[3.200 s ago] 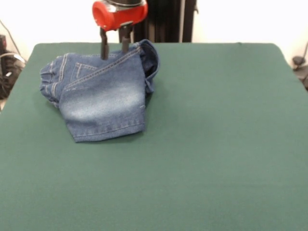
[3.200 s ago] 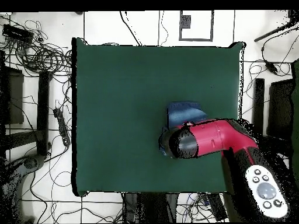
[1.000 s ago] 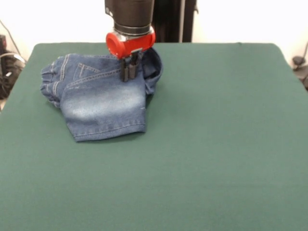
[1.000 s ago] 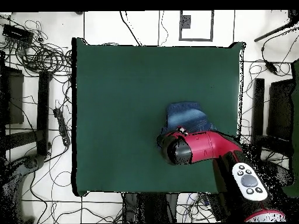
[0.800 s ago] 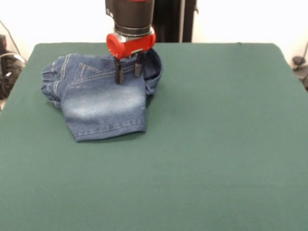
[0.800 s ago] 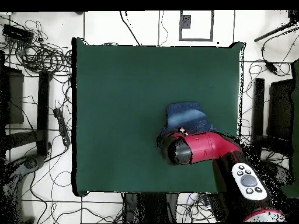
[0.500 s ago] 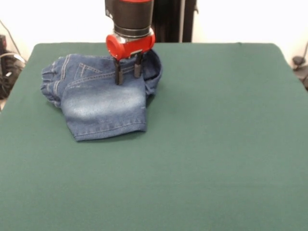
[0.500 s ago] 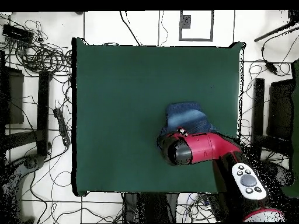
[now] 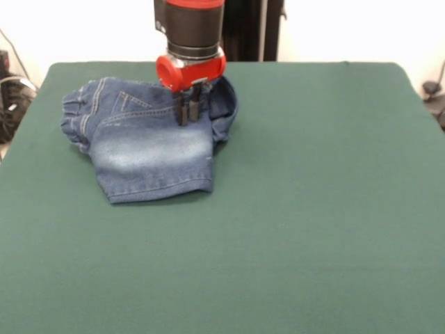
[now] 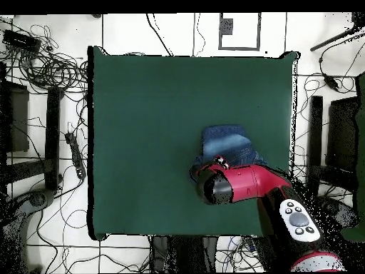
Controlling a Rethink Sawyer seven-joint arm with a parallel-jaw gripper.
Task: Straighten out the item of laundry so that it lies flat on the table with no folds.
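while the end effector (image 9: 188, 113) stands with its two dark fingers drawn together, apparently pinching a ridge of denim, the child-size blue jeans (image 9: 149, 142) lie folded over on themselves in the upper left of the front view, near the far edge of the green bench (image 9: 313, 209). the pinch sits at the upper middle of the bundle, just below the red collar of the arm (image 9: 189, 42); whether one layer or several are caught cannot be told. the gathered waistband (image 9: 75, 115) bunches at the left end, and a loose flap curls up at the right of the fingers. in the overhead view the arm covers the lower part of the garment, leaving the folded leg with its faded blue patch showing above it. likely failures, as judged from this pose: a thin pinch may slip off the stiff denim on lifting; a pinch through both layers would drag the whole bundle without opening the fold; a pull toward the top of the front view could carry cloth over the bench edge.
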